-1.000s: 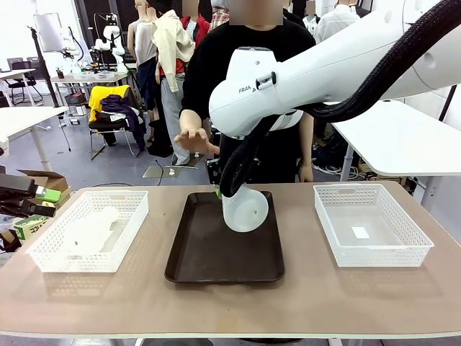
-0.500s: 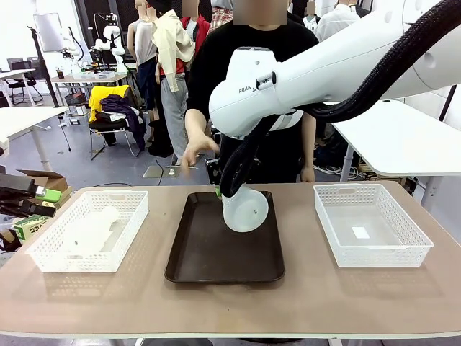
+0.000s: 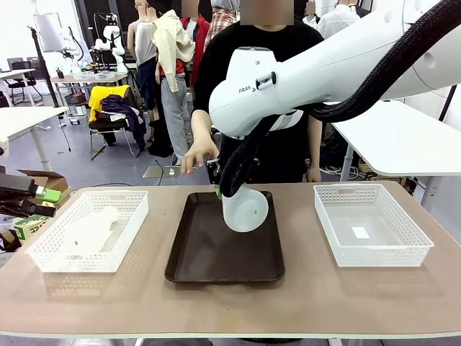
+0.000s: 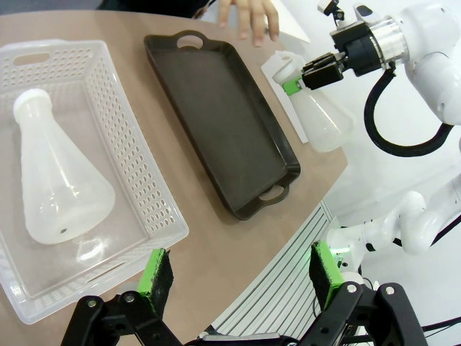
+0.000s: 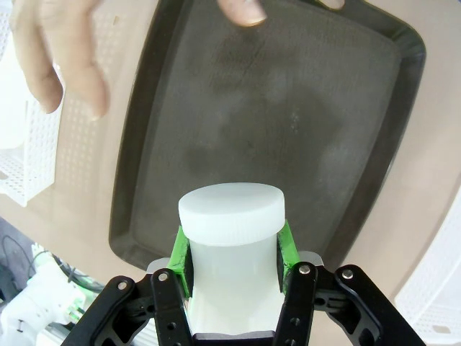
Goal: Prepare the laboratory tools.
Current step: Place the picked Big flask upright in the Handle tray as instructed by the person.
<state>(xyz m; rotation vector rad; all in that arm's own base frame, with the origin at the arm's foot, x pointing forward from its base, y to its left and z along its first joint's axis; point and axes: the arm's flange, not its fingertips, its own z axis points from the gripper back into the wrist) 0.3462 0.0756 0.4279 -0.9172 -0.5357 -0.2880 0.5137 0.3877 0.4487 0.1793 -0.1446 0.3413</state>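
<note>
The right arm [image 3: 346, 58] reaches in from the upper right of the frame, the right tool [image 5: 232, 254] clamped on a flask [image 5: 230, 207] neck, while the left tool [image 4: 239, 274] hangs with fingers spread wide.

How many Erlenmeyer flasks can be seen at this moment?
2. The first flask lies on its side in the left white basket. The second flask is clamped at its neck by the right gripper, above the brown tray. None appears to be hidden.
</note>
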